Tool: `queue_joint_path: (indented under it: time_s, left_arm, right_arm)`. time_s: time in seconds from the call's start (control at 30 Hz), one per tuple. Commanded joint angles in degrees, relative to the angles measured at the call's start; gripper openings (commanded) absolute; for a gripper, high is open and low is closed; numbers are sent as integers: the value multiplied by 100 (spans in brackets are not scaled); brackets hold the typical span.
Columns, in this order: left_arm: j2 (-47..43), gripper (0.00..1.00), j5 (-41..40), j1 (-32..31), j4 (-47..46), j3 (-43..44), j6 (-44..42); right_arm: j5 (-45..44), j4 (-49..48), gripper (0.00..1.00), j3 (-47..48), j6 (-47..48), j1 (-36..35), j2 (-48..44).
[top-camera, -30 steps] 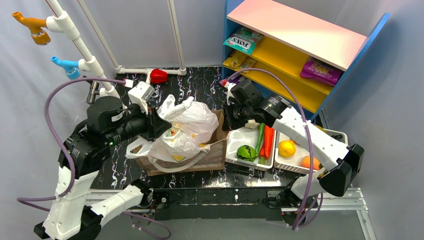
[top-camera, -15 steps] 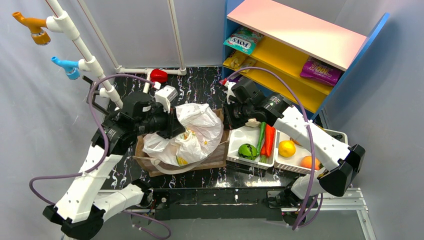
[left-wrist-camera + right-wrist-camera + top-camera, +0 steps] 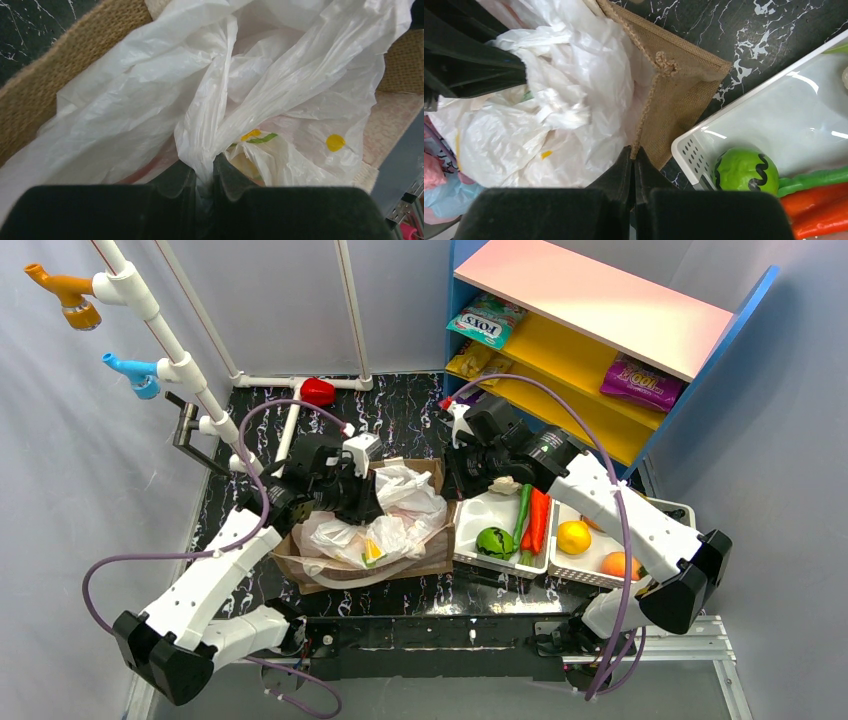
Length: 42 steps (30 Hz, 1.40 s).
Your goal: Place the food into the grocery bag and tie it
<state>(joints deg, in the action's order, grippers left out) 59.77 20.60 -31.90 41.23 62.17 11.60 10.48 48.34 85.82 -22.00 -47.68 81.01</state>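
The crinkled white grocery bag (image 3: 405,510) lies slumped inside a brown burlap bag (image 3: 432,556). My left gripper (image 3: 372,502) is shut on a bunched neck of its plastic (image 3: 210,125), the twist running between the fingertips of the left gripper (image 3: 204,167). Faint red and yellow shapes show through the plastic; the food inside is otherwise hidden. My right gripper (image 3: 633,152) is shut on the burlap bag's braided rim (image 3: 649,100) at its right side, next to the white tray.
Two white trays (image 3: 478,512) sit right of the burlap bag, holding a green striped ball (image 3: 745,170), carrots (image 3: 537,520), a lemon (image 3: 573,537) and a peach (image 3: 620,565). A blue and yellow shelf (image 3: 600,340) stands at the back right, a white pipe rack (image 3: 170,340) at the left.
My left arm has swung right and down with the plastic in its grip, and the grocery bag has sunk lower into the burlap bag. The right arm has stayed put.
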Motion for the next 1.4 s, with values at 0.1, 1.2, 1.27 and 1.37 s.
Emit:
queue_joint_path:
  time_s: [0.1,1.2,1.27,1.37]
  left_arm:
    - [96,0,-67,-18,-77,-673,-232]
    - [-135,94,-1911,-9,2212,2628,-521]
    - [-157,94,-2280,-9,1921,2413,-710]
    - [-321,98,-2640,-9,1341,1907,-920]
  right_arm:
    - [86,-522,1,412,117,48,-397]
    - [123,-594,1,514,84,48,-317]
    - [133,-542,1,568,82,47,-306]
    - [128,-501,1,577,89,48,-342]
